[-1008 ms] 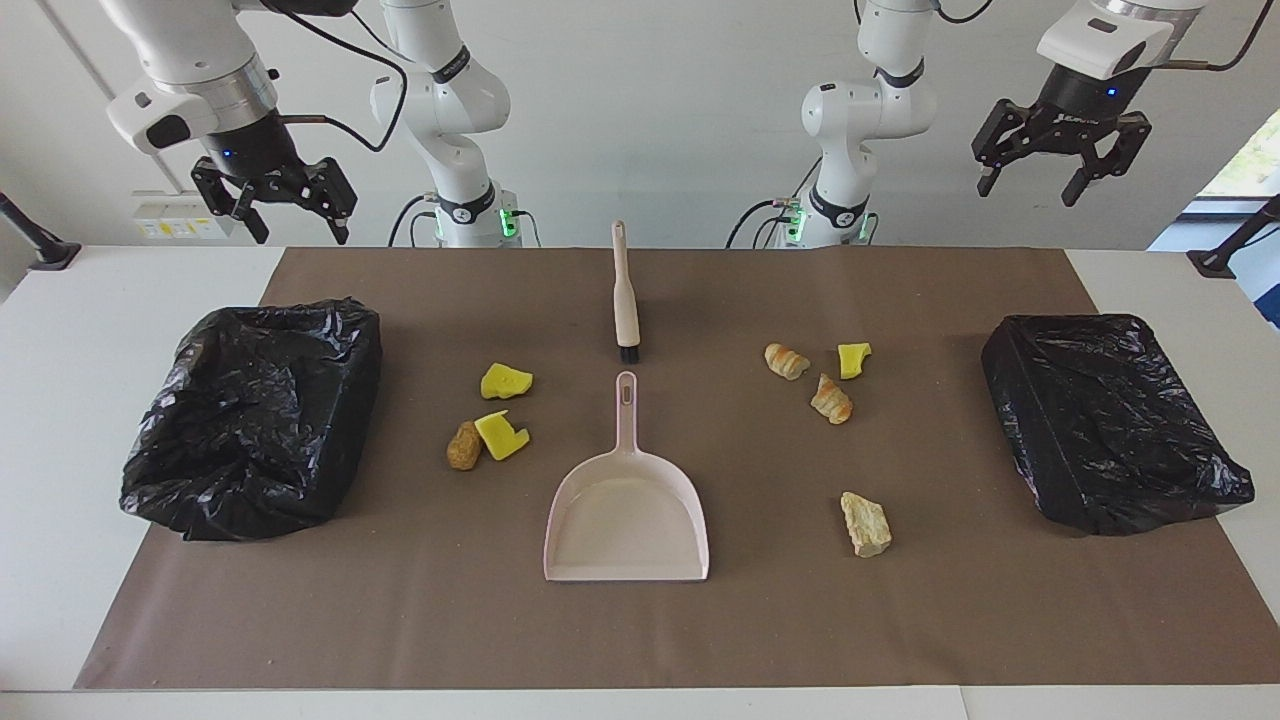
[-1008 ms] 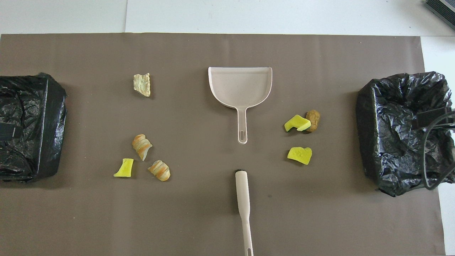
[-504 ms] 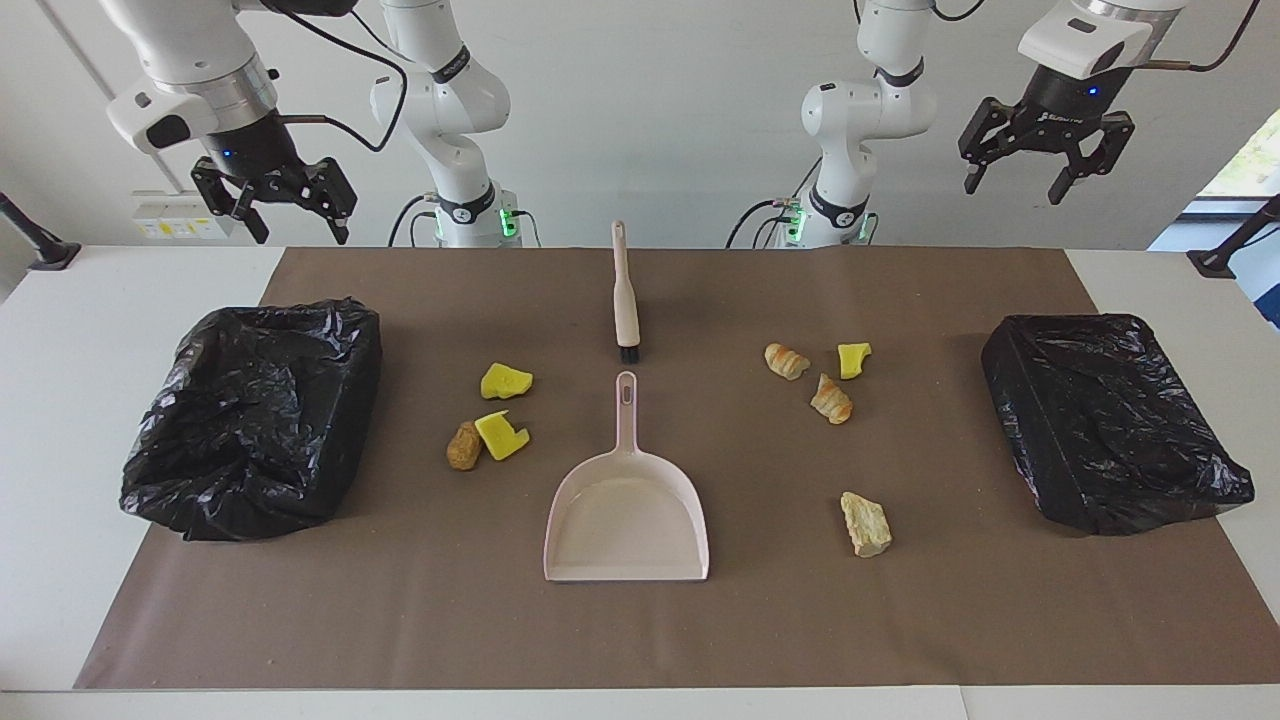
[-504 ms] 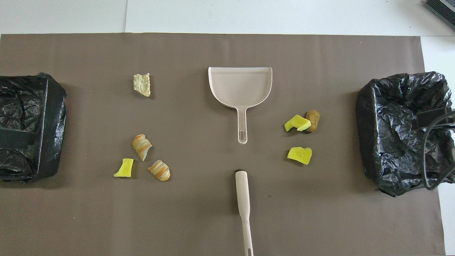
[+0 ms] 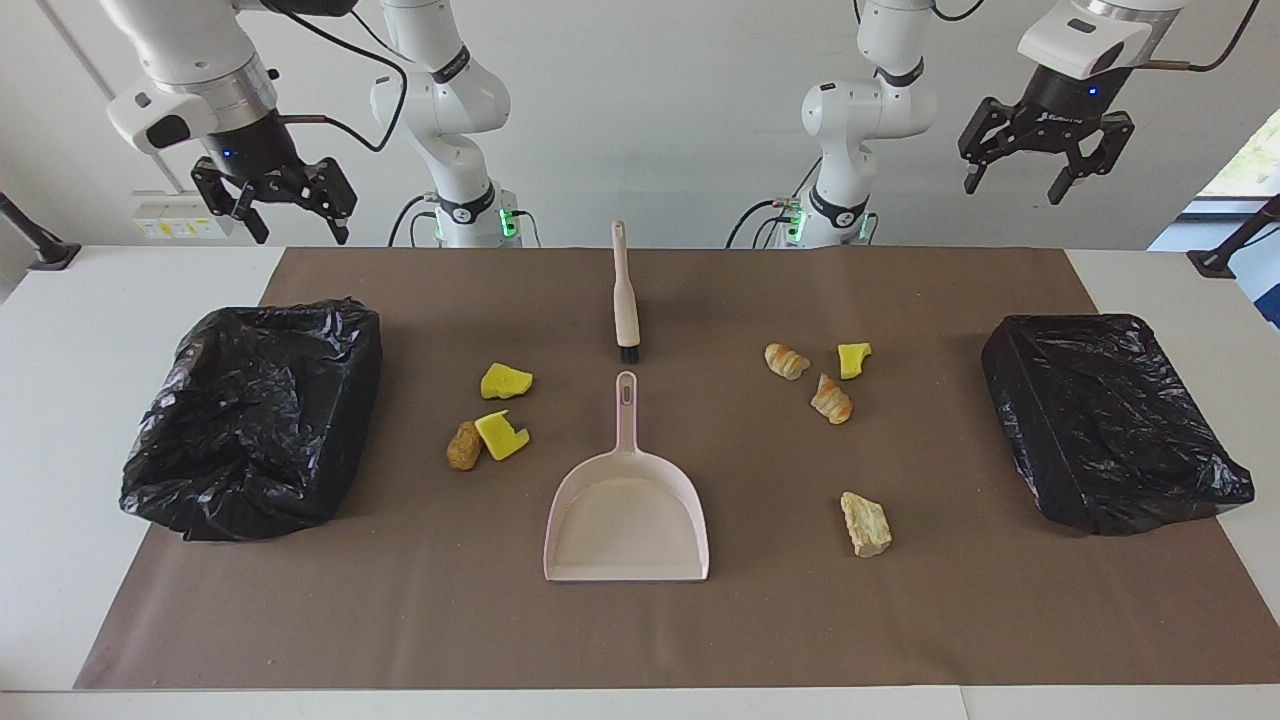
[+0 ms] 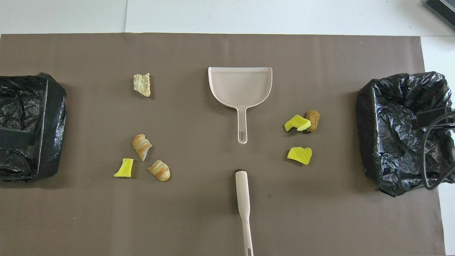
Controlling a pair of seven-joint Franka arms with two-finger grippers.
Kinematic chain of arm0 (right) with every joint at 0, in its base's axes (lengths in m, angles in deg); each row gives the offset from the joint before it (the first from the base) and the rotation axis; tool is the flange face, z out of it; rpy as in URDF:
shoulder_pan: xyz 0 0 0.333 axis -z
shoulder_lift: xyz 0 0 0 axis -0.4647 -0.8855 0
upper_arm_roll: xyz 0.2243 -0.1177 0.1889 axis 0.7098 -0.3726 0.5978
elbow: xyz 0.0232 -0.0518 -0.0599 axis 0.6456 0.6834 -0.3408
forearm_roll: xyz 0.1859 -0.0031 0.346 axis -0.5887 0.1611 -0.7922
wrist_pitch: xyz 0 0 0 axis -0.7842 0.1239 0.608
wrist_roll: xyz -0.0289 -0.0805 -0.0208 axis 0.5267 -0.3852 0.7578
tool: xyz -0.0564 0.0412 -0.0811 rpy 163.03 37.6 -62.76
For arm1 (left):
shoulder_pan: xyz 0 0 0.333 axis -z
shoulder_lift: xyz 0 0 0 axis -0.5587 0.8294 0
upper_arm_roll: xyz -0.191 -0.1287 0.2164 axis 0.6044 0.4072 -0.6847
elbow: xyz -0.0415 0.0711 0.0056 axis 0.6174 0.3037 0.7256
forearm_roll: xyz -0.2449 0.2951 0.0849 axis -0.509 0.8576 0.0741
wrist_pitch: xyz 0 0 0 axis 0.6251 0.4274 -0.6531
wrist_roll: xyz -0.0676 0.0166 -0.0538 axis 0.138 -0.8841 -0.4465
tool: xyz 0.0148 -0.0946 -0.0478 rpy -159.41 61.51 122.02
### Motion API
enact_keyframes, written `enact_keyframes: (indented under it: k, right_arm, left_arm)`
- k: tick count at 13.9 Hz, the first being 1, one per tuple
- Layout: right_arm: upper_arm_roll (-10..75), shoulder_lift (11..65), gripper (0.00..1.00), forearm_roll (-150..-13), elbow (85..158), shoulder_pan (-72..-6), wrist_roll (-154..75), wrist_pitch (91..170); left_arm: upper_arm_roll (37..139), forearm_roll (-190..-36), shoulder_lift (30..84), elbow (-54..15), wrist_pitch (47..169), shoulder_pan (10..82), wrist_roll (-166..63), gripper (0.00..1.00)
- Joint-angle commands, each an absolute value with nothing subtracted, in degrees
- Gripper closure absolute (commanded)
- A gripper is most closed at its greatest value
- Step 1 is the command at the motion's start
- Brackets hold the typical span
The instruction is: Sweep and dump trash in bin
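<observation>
While both claws (spread) show facing, overhead shows trash (image 6: 142, 147) only.

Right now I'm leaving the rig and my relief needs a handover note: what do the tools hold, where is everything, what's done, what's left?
Left tool: open, empty, raised over the bin at its end.
Right tool: open, empty, raised over the other bin.
Brush and dustpan lie mid-mat, untouched, brush nearer the robots.
Trash: three pieces toward the right arm's end, four toward the left arm's end.
Done: nothing. Left: pick up brush and dustpan, sweep, dump.
</observation>
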State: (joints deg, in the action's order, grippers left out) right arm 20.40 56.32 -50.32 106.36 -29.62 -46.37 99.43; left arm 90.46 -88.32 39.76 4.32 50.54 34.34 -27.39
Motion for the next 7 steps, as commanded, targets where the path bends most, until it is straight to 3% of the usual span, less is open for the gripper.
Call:
enact_keyframes:
  k: [1,7]
  right_arm:
    - [20.9,57.0,0.00,-50.5,107.2,-29.3,-47.0,99.9]
    - [20.9,57.0,0.00,-50.5,107.2,-29.3,-47.0,99.9]
  left_arm:
    - [90.3,-88.1,38.1,2.0,50.8,34.9,-28.2,0.00]
    - [90.9,-88.1,38.1,1.9,50.9,34.9,-28.2,0.00]
